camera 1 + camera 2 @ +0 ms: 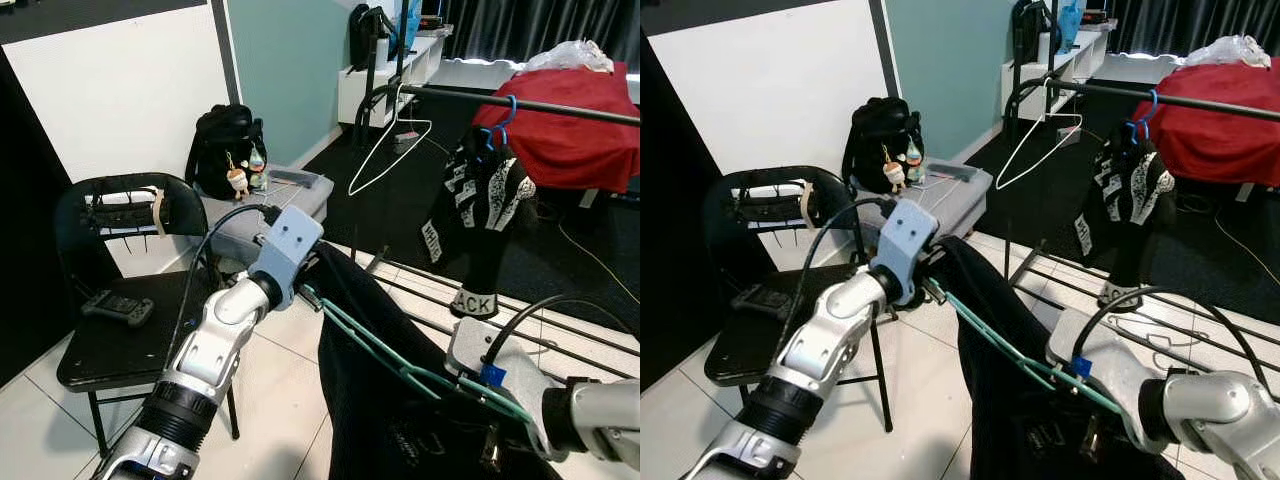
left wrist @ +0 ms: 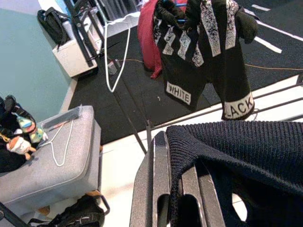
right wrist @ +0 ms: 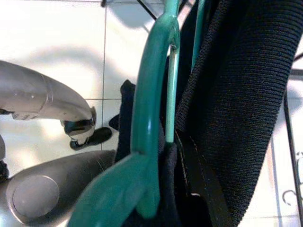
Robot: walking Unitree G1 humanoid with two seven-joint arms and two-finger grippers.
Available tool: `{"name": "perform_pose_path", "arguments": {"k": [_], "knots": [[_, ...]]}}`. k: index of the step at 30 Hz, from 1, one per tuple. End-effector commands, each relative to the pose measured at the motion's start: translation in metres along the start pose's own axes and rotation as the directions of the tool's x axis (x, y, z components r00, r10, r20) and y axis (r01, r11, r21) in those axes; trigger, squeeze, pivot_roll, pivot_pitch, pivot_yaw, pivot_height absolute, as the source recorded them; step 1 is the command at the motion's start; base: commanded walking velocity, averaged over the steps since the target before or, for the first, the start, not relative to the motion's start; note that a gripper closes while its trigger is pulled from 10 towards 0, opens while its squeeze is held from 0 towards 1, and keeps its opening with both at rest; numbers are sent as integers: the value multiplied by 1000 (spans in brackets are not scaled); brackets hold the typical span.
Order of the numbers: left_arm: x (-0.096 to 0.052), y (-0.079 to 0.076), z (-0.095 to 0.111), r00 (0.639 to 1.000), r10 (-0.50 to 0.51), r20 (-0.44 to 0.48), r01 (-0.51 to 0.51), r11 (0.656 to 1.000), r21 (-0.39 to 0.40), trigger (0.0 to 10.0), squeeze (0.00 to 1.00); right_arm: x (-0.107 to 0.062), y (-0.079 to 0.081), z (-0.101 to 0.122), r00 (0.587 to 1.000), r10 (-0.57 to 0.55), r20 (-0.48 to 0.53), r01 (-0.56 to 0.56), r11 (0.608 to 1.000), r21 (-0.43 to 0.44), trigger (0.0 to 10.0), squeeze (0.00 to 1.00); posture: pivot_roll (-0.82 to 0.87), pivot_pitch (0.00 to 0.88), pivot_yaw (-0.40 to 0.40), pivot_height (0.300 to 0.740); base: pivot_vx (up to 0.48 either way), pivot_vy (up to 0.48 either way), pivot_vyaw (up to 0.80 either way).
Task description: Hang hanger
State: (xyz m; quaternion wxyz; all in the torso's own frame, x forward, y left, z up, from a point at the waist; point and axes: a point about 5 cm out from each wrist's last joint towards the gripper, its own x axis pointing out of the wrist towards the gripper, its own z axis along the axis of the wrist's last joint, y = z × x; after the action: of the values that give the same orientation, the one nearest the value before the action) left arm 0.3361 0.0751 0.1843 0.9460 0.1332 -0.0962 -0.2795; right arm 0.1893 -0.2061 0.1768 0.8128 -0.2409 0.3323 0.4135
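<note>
A rack (image 1: 560,108) stood ahead with a printed garment (image 1: 485,200) and a white hanger (image 1: 392,140) on its rail. A dark knit (image 1: 390,380) with a green hanger (image 1: 400,365) lying across it, stretched between both arms. The left end effector (image 2: 182,189) gripped the knit; the right end effector (image 3: 189,189) clamped knit and green hanger.

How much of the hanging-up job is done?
Done: the black sweater and the green hanger are picked up. In hand: the left gripper and right gripper hold them between them, low. Left: getting the sweater onto the hanger and hooking it onto the rail, beside the black-and-white garment.
</note>
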Motion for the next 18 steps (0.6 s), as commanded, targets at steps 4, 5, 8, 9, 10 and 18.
{"name": "perform_pose_path", "arguments": {"k": [4, 5, 8, 9, 10, 18], "knots": [[-10, 42, 14, 981, 186, 59, -190, 979, 76, 10000, 0, 8, -2, -35, 985, -11, -173, 44, 981, 191, 10000, 0, -212, 0, 54, 740, 0, 0, 0], [-10, 41, 14, 981, 183, 60, -187, 979, 78, 10000, 0, 9, -5, -35, 985, -34, -166, 67, 978, 197, 10000, 0, -211, 0, 54, 740, 0, 0, 0], [-10, 39, 14, 983, 174, 62, -179, 980, 85, 10000, 0, 10, -10, -32, 986, -73, -148, 102, 974, 202, 10000, 0, -210, 0, 53, 740, 0, 0, 0], [-10, 36, 13, 984, 165, 62, -170, 981, 96, 10000, 0, 12, -18, -29, 984, -128, -125, 153, 964, 216, 10000, 0, -210, 0, 53, 740, 0, 0, 0], [-10, 36, 13, 984, 165, 62, -170, 981, 96, 10000, 0, 12, -18, -29, 984, -128, -125, 153, 964, 216, 10000, 0, -210, 0, 53, 740, 0, 0, 0], [-14, 26, 7, 989, 141, 46, -146, 978, 147, 10000, 0, 11, -51, -17, 933, -356, -48, 352, 881, 316, 10000, 0, -207, 0, 52, 740, 0, 0, 0]]}}
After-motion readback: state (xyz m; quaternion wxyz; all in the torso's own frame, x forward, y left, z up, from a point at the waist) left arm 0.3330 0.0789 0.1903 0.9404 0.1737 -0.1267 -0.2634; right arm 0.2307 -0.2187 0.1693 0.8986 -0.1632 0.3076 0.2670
